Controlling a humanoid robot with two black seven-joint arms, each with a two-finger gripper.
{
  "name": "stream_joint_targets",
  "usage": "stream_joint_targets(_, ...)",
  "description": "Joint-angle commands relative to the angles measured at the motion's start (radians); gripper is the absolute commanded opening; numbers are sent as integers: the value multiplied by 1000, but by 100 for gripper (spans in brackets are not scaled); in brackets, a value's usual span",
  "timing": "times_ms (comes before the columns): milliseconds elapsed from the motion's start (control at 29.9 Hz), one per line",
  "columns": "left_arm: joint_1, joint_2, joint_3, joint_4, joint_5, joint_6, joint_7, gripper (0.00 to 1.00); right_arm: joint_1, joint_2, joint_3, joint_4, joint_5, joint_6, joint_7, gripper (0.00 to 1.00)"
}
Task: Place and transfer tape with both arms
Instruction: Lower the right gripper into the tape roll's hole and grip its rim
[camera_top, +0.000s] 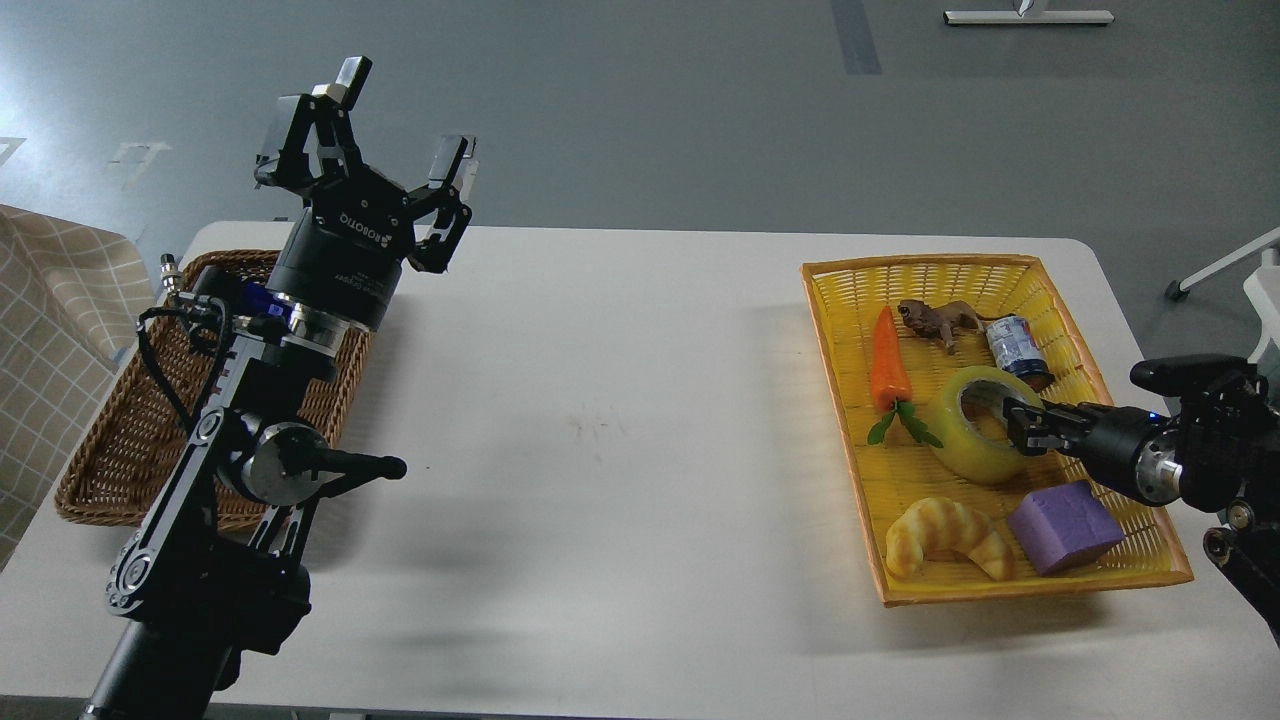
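Note:
The tape (968, 456), a yellowish translucent roll, lies tilted in the yellow basket (930, 262) at the right. My right gripper (1021, 426) reaches in from the right edge and sits at the roll's right wall, with one fingertip over the core hole. It is small and dark, so I cannot tell whether it is closed on the roll. My left gripper (400, 118) is open and empty, held high and pointing up above the table's far left.
The yellow basket also holds a carrot (888, 366), a brown toy animal (936, 318), a small can (1014, 345), a croissant (945, 536) and a purple block (1064, 516). A brown wicker basket (105, 455) stands at the left behind my left arm. A checked cloth (50, 330) hangs at the far left.

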Motion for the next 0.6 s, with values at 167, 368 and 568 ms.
stream_joint_targets(167, 0, 2, 3, -5, -1, -13, -2, 98, 6, -28, 2, 32, 4, 35, 3, 15)
stream_joint_targets(368, 0, -3, 8, -5, -3, -15, -2, 98, 6, -71, 2, 57, 7, 59, 21, 15)
stream_joint_targets(568, 0, -9, 8, -2, -3, -13, -2, 98, 12, -117, 2, 93, 7, 59, 37, 15)
